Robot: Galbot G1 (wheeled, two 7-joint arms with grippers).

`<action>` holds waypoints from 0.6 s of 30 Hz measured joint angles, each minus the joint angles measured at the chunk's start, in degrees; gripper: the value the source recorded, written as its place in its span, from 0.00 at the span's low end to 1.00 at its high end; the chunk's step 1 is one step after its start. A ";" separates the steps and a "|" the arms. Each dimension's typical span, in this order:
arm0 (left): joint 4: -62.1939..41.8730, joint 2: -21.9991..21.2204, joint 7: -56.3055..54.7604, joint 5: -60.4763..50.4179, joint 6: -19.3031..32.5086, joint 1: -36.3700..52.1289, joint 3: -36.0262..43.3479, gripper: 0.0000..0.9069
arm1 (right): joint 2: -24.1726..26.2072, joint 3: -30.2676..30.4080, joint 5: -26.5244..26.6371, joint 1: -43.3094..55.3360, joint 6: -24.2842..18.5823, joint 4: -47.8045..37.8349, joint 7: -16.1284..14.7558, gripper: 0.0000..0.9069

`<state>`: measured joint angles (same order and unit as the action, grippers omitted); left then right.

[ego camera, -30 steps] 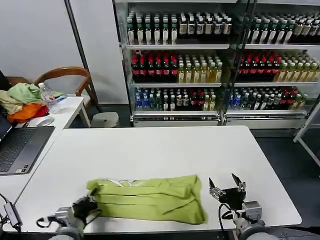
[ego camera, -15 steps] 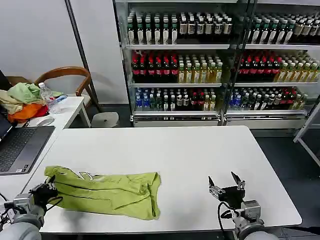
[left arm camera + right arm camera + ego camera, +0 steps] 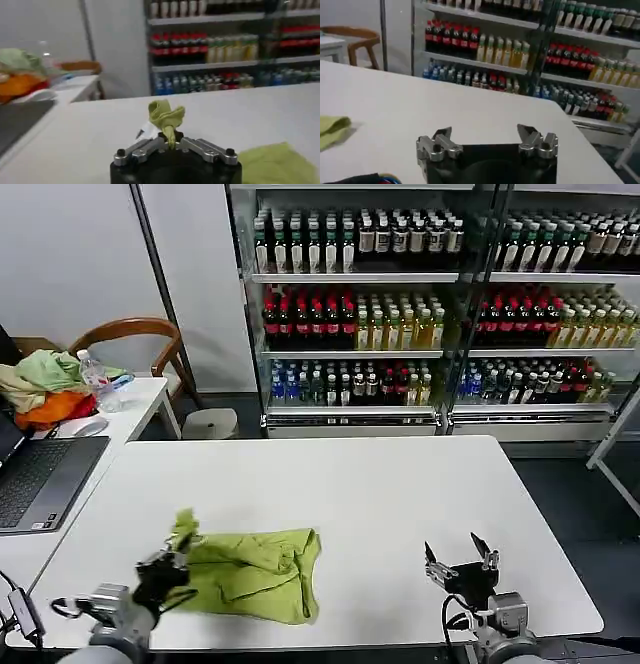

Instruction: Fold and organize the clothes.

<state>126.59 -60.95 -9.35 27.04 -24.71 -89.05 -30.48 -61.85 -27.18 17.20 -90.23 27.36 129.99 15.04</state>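
Fabric of the lime-green T-shirt is lying bunched in the lower-left part of the white table. At lower left, the left gripper is pinching a raised corner between closed fingers. At lower right, the right gripper is waiting with fingers spread wide, holding nothing.

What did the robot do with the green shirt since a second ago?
The left gripper, shut on the lime-green T-shirt, first dragged it along the white table toward the robot's left, then carried the pinched end back toward the right, bunching the shirt into a shorter shape. The right gripper stayed open and parked near the table's front edge. The laptop and the heap of garments did not move.
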 measured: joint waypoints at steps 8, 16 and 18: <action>-2.02 -2.82 2.80 -3.75 0.66 3.14 9.56 0.04 | 0.66 -1.69 -0.13 -1.55 -0.15 0.45 -0.01 1.00; -5.62 -3.84 3.37 -4.63 0.47 7.39 14.86 0.13 | 0.80 -1.76 -0.34 -1.55 -0.16 -0.10 -0.02 1.00; -6.47 -4.15 3.37 -4.66 0.46 8.37 15.81 0.91 | 0.79 -1.69 -0.35 -1.48 -0.16 -0.15 -0.02 1.00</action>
<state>120.13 -65.10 -5.98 22.39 -24.25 -80.68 -14.67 -61.06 -28.87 16.84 -91.72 27.20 129.83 15.02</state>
